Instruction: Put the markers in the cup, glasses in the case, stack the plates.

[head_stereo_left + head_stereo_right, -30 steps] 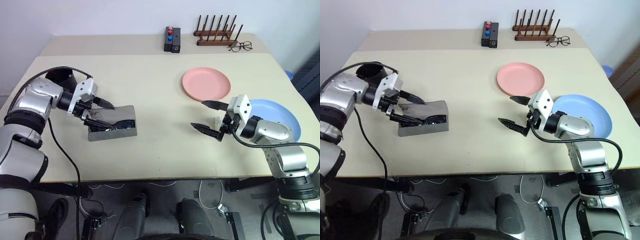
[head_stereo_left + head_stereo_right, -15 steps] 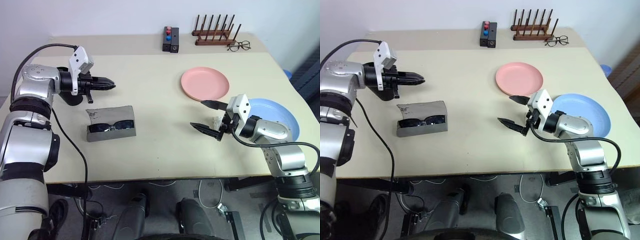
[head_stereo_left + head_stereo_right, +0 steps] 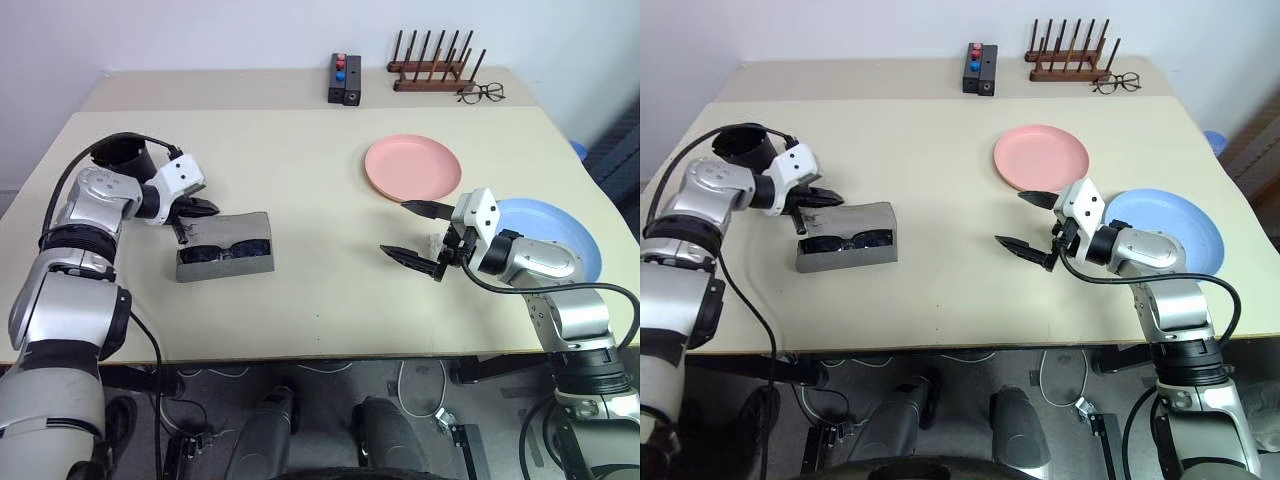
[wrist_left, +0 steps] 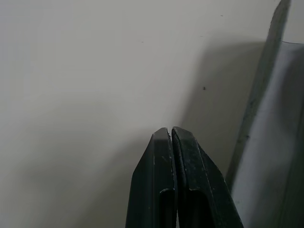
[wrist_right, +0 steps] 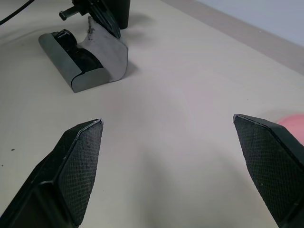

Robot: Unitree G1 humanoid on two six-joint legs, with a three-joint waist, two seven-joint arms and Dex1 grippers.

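Glasses (image 3: 223, 251) lie in the open grey case (image 3: 226, 245) at the left of a beige table (image 3: 300, 260) by a white wall. Pink plate (image 3: 412, 167) and blue plate (image 3: 560, 240) sit apart on the right. Left gripper (image 3: 205, 208) pinched shut at the case lid's corner; right gripper (image 3: 415, 233) spread wide, empty. Black cup (image 3: 122, 155) behind the left arm.

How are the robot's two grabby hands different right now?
The left gripper has its fingers pressed shut, while the right gripper has its fingers spread wide open. The left gripper sits right beside the open grey case with the sunglasses inside; the right gripper hangs over bare table near the pink plate and blue plate. Both have two black fingers and hold nothing.
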